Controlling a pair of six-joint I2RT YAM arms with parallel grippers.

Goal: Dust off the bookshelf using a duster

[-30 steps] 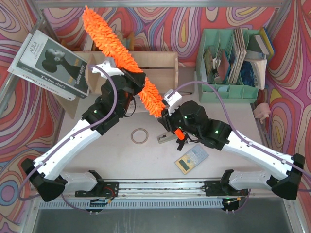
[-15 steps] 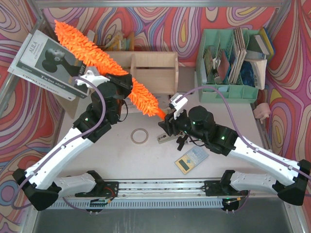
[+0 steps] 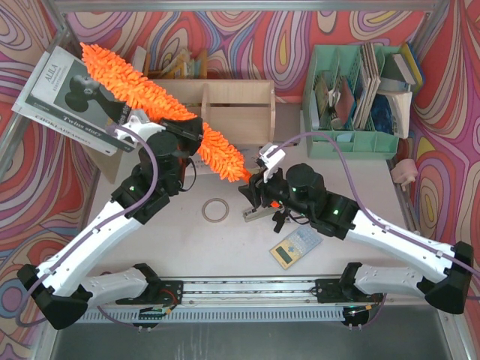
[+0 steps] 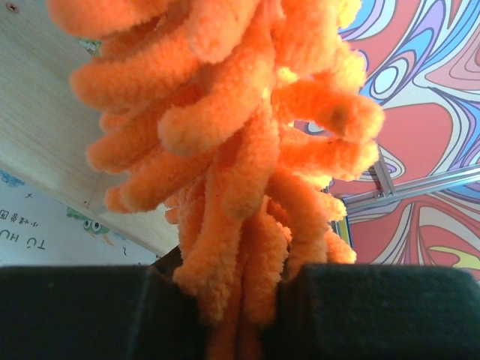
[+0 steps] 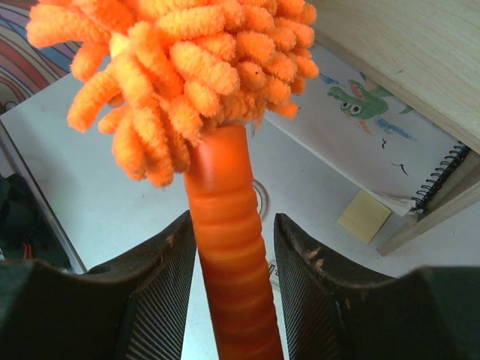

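Wide light plywood bookshelf (image 3: 238,96) sits at table rear, centre-left. Long orange fluffy chenille duster (image 3: 142,86) lies diagonally over its left half: tip past the left end panel, thin ribbed handle (image 5: 225,247) pointing at table centre. Can't tell if the fluff touches the wood. Left gripper (image 3: 189,135) is clamped on the shaggy head near the handle end. Right gripper (image 3: 253,186) straddles the handle, 2 fingers apart, not squeezing, a gap showing on 1 side.

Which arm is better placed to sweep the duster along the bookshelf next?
Left: the left claw clamps the duster head at the bookshelf; the right claw loosely straddles the handle, a gap showing on one side.
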